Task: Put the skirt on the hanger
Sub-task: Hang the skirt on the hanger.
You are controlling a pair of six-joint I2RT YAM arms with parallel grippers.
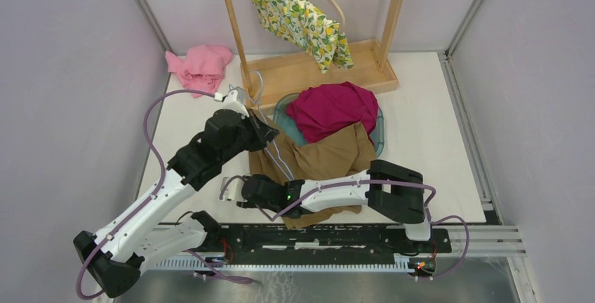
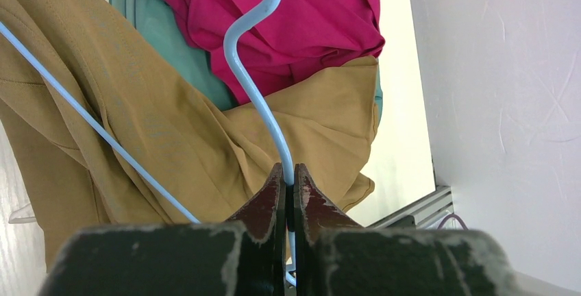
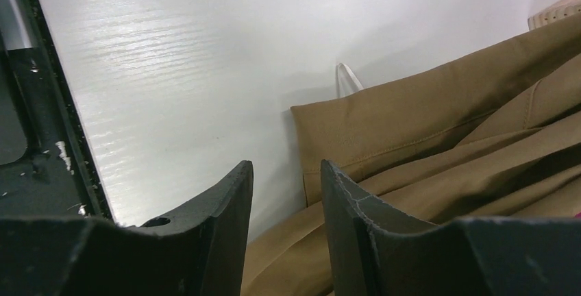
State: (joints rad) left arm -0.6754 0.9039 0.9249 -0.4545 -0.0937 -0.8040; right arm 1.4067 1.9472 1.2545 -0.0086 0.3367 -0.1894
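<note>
The skirt point(image 1: 330, 159) lay on the table point(image 1: 428, 135), partly over a basin point(image 1: 379, 135) holding another garment point(image 1: 330, 110). Behind stood a wooden rack point(image 1: 316, 71); a crumpled cloth point(image 1: 200, 64) lay to its left.

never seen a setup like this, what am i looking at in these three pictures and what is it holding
Two robot arms are bolted to a table's near edge. One picture looks down from above; the other two come from cameras on each wrist. The left pincer is shut on a light blue hanger. The right pincer is open, with nothing seen between its fingers, just over the edge of a tan skirt. A magenta garment sits in a teal basket, a pink cloth lies at the far left, and a lemon-print garment hangs on a wooden rack.
</note>
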